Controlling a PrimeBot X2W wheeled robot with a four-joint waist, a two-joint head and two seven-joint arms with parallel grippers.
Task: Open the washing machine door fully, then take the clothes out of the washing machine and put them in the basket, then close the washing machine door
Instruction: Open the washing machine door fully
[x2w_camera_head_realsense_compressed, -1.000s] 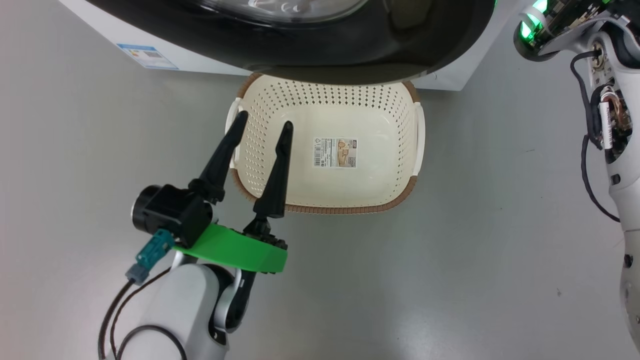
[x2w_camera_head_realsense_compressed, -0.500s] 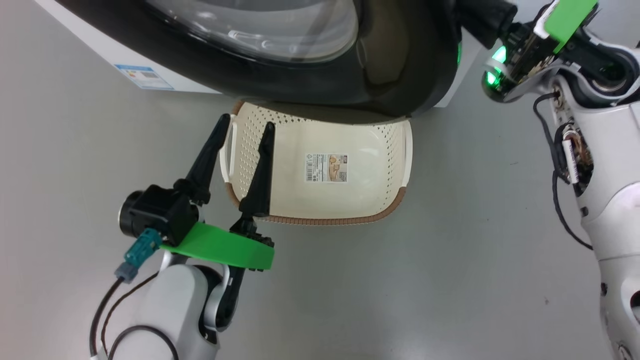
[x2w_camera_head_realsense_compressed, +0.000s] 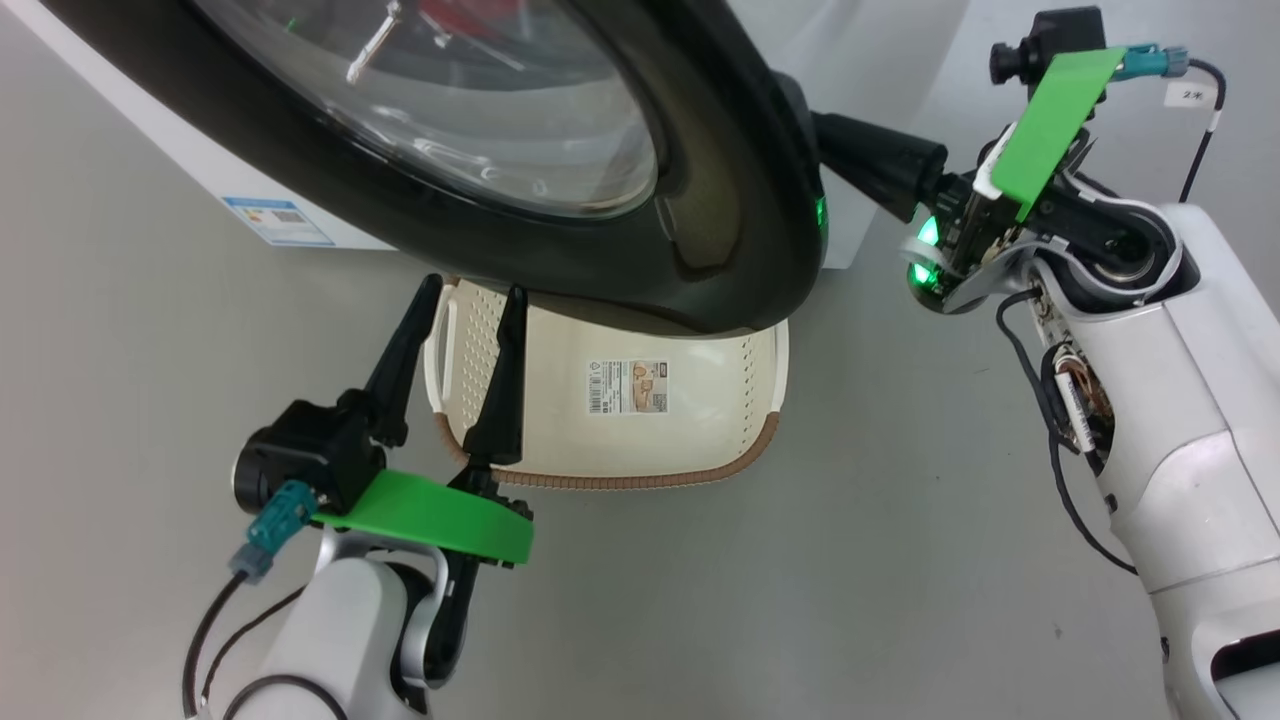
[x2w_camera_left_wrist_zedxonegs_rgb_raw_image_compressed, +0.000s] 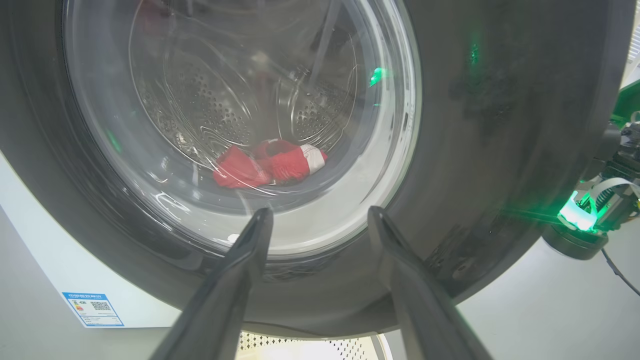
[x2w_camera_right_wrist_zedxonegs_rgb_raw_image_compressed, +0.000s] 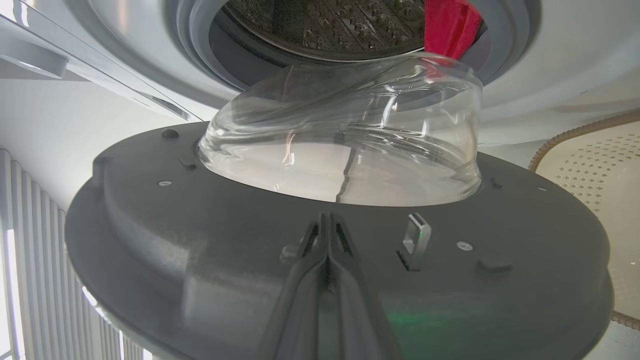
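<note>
The head view looks steeply down at the floor (x2w_camera_head_realsense_compressed: 850, 600), over the door (x2w_camera_head_realsense_compressed: 720, 230) and the basket (x2w_camera_head_realsense_compressed: 700, 440) partly under it. The left wrist view sits low and close, facing the door's outer glass. The right wrist view, closer yet, looks across the door's inner face into the drum (x2w_camera_right_wrist_zedxonegs_rgb_raw_image_compressed: 325, 30). All three share door and basket.

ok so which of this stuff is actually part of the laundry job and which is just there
Job:
door
washing machine
clothes
basket
left gripper
right gripper

Just there:
blue sticker
paper label
slats
floor
</note>
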